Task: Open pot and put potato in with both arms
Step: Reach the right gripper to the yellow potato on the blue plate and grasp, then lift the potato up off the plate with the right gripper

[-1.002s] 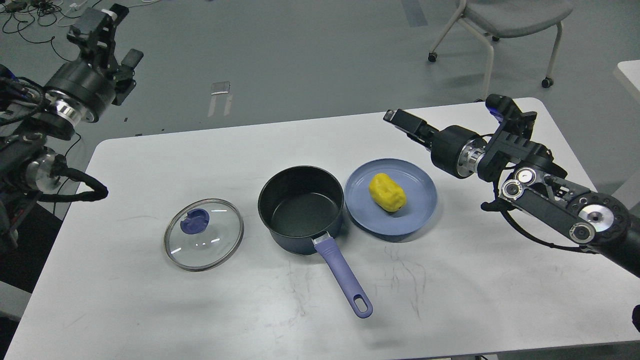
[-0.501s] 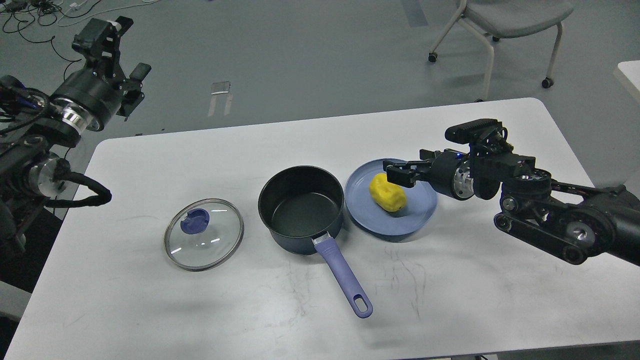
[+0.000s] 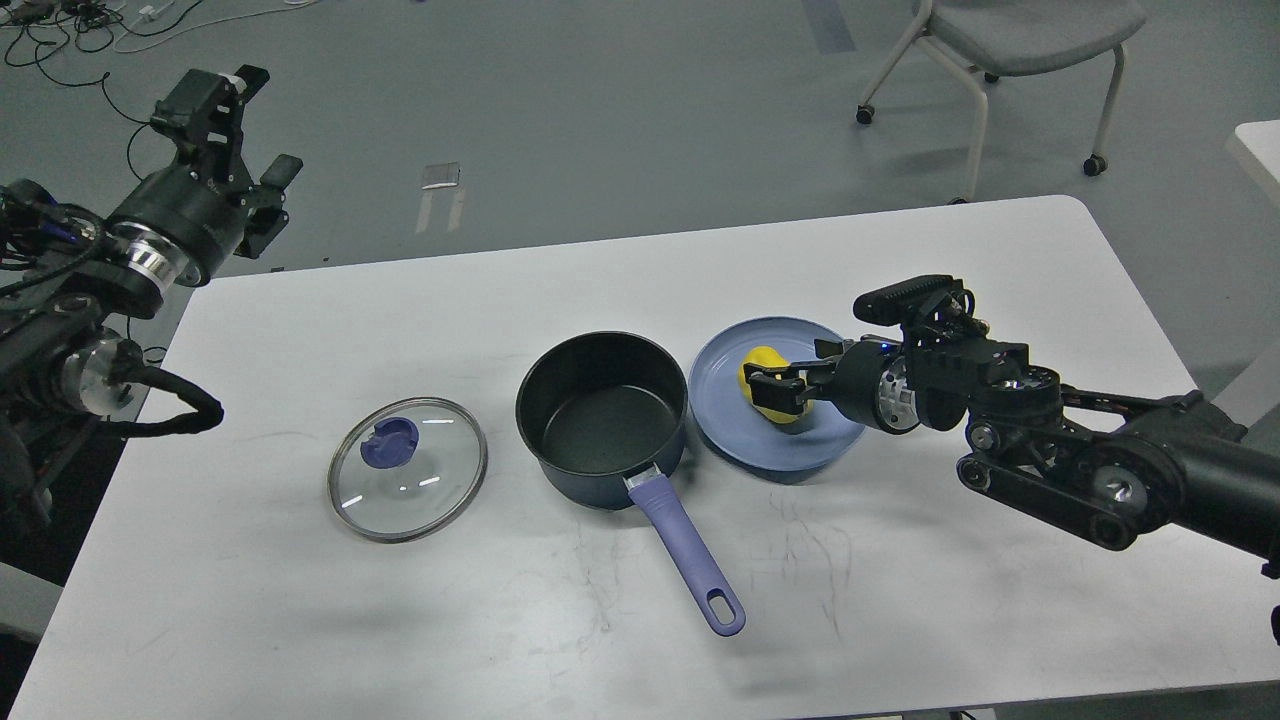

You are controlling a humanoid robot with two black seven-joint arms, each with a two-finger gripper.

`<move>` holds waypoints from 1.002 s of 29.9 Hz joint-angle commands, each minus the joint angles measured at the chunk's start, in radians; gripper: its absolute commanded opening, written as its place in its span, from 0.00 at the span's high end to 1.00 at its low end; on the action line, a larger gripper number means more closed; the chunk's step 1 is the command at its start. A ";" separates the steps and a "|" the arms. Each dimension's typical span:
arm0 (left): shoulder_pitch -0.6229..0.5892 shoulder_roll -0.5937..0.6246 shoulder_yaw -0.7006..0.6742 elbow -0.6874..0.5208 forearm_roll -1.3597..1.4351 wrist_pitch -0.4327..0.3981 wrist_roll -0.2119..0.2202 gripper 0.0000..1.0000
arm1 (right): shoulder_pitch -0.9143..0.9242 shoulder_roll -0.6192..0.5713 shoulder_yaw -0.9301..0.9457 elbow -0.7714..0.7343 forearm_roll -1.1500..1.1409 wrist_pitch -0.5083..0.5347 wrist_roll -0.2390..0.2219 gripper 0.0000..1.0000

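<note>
The pot [image 3: 600, 420] stands open and empty at the table's middle, its lavender handle [image 3: 685, 545] pointing toward me. Its glass lid [image 3: 407, 468] lies flat on the table to the left of it. The yellow potato [image 3: 762, 361] lies on a flat blue plate [image 3: 730, 425] just right of the pot. My right gripper [image 3: 778, 388] reaches in from the right, low over the plate, its fingers apart on either side of the potato and partly hiding it. My left gripper [image 3: 240, 125] is open and empty, raised beyond the table's far left corner.
The white table [image 3: 950, 600] carries faint scribble marks near its front. A grey wheeled chair [image 3: 1010, 40] stands on the floor beyond the far right. Cables lie on the floor at the far left.
My right arm has swung down and left from above the table's right side to the plate, bringing its open fingers around the potato. My left gripper shifted slightly.
</note>
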 commanded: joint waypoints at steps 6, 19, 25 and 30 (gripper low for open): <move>0.002 -0.006 0.001 0.018 0.001 0.001 0.002 0.02 | 0.002 0.005 -0.020 -0.001 0.000 0.001 0.005 0.16; 0.014 -0.006 0.002 0.047 0.001 0.001 0.002 0.02 | 0.022 0.003 -0.045 0.001 -0.001 0.003 0.003 0.16; 0.023 -0.006 0.002 0.047 0.001 0.001 0.002 0.02 | 0.029 0.003 -0.046 0.001 -0.001 0.001 0.003 0.16; 0.023 -0.006 0.002 0.047 0.001 0.001 0.002 0.02 | 0.036 0.003 -0.062 0.001 -0.001 0.001 0.003 0.15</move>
